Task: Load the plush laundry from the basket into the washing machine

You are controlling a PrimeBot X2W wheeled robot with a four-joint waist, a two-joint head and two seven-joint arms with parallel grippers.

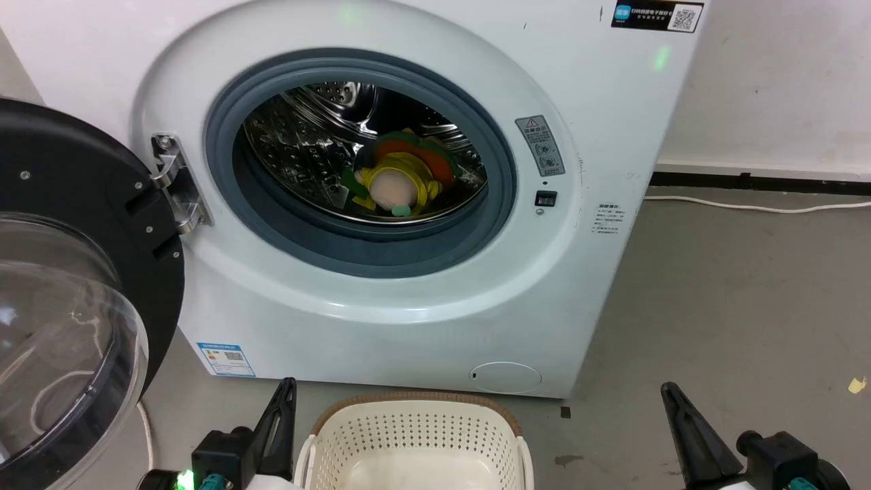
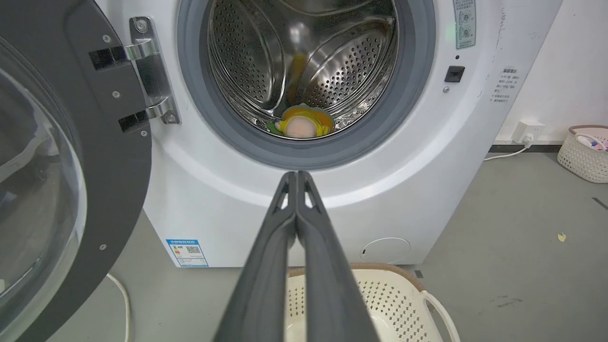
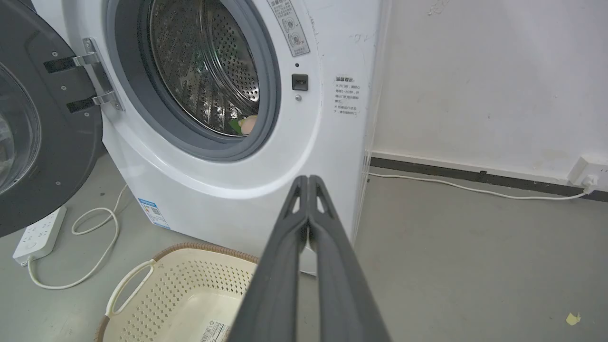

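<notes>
Both claws are pressed together and hold nothing. The left gripper (image 2: 297, 176) points straight at the lower lip of the washing machine (image 1: 599, 136), and the right gripper (image 3: 308, 179) points at its front right corner. The hamburger plush (image 1: 398, 180) lies ahead of and above the left claw's tips. It sits on the floor of the steel drum (image 1: 299, 150), just behind the grey rubber ring (image 1: 503, 197). The basket (image 1: 415, 435) sits on the floor between the two claws, just under them, and its bottom looks bare.

I judge the loading done, so the step in hand is a clean finish. I would keep both claws shut and low, clear of the basket's brown rim, and make no reach back through the port that could drag the toy toward the ring. The open door (image 1: 75, 204) hangs close on the left claw's outer side, so any swing of that arm should go away from it.

The left wrist view looks squarely into the drum and shows the toy seated low, near the front. The right wrist view meets the port at a slant, so there the ring covers all but a sliver of the toy. That view does give me the label sticker (image 3: 213, 330) on the basket's bottom and a power strip (image 3: 38, 235) on the floor beneath the door. The left wrist view picks up a second basket (image 2: 586, 152) far off by the wall.
</notes>
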